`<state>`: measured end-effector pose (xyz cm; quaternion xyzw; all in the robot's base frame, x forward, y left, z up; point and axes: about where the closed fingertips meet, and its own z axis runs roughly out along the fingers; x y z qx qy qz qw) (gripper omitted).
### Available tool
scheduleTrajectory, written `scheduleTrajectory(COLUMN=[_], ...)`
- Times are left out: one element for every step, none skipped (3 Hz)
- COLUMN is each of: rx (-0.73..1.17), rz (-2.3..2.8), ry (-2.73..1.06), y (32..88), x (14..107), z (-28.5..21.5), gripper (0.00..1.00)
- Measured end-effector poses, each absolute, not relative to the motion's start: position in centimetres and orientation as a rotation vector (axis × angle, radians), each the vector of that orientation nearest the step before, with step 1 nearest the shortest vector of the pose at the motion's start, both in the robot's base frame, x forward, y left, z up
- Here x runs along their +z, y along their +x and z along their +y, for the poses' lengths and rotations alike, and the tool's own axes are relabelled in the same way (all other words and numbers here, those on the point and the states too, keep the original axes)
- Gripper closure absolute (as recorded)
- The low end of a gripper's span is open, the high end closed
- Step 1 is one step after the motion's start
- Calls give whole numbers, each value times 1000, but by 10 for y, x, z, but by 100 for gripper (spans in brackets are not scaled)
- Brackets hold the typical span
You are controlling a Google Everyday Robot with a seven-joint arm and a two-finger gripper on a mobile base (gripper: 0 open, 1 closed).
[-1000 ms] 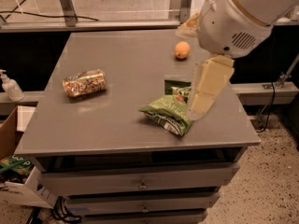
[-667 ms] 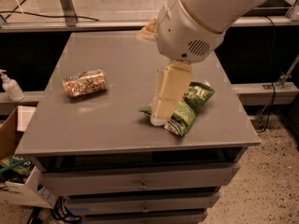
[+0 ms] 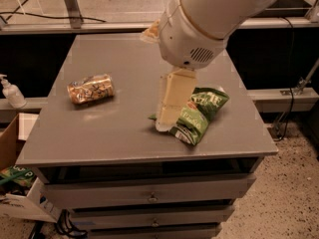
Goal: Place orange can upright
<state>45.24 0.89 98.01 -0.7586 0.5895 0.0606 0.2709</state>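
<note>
The orange can (image 3: 90, 88) lies on its side on the left part of the grey table (image 3: 114, 128), orange-gold with a pale print. My gripper (image 3: 167, 118) hangs from the large white arm (image 3: 209, 19) near the table's middle. It points down at the left edge of a green chip bag (image 3: 200, 114). It is well to the right of the can, apart from it, and holds nothing that I can see.
The chip bag lies at the right of the table. A white pump bottle (image 3: 10, 91) stands on a ledge to the left. A cardboard box (image 3: 15, 183) sits on the floor at the lower left. Drawers (image 3: 149, 198) are under the tabletop.
My arm and gripper have swung left from the table's right side toward its middle, now hiding the round orange fruit at the back. The can has not moved.
</note>
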Motion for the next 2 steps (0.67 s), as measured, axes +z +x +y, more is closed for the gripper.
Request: scheduleTrajectory(rx=[83,12], rz=[1552,1523], ry=[-2084,-2136], y=[486,529], x=[963,942], z=[22,39], gripper=[0,0])
